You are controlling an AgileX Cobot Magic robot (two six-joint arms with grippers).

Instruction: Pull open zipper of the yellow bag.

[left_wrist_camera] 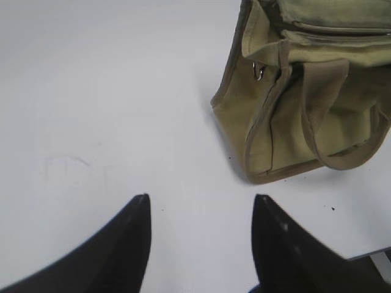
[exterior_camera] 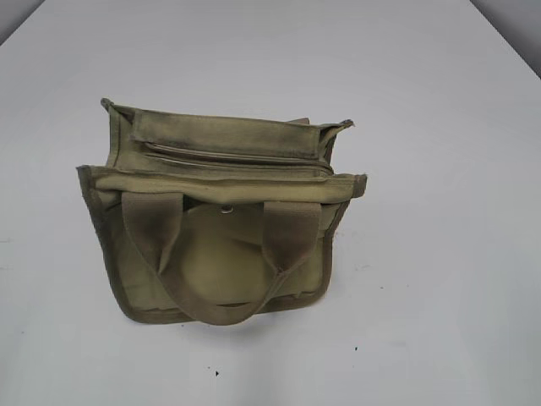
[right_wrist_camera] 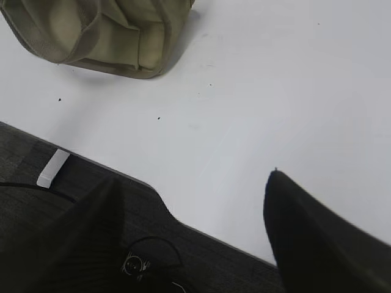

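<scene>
Bag [exterior_camera: 221, 241], olive-tan canvas, upright at centre of white table [exterior_camera: 439, 296]; handles [exterior_camera: 292, 233] drooping over the front pocket. Zipper [exterior_camera: 241, 158] runs along the top, long axis 9 to 3 o'clock in the exterior view, apparently closed; pull tab not made out.

Left gripper [left_wrist_camera: 201, 244]: jaws parted, empty, over bare table. Bag lies at 1 o'clock from them, apart, its left end and a small metal ring [left_wrist_camera: 258, 71] facing this arm.

Right gripper [right_wrist_camera: 192, 238]: jaws parted wide, empty, at the table's near edge over dark floor [right_wrist_camera: 36, 201]. Bag's lower corner sits at 11 o'clock, well apart.

Left arm judged nearer. Exterior view alone shows the full zipper line but neither gripper; left wrist view shows only the zipper's end; right wrist view shows none of it.
</scene>
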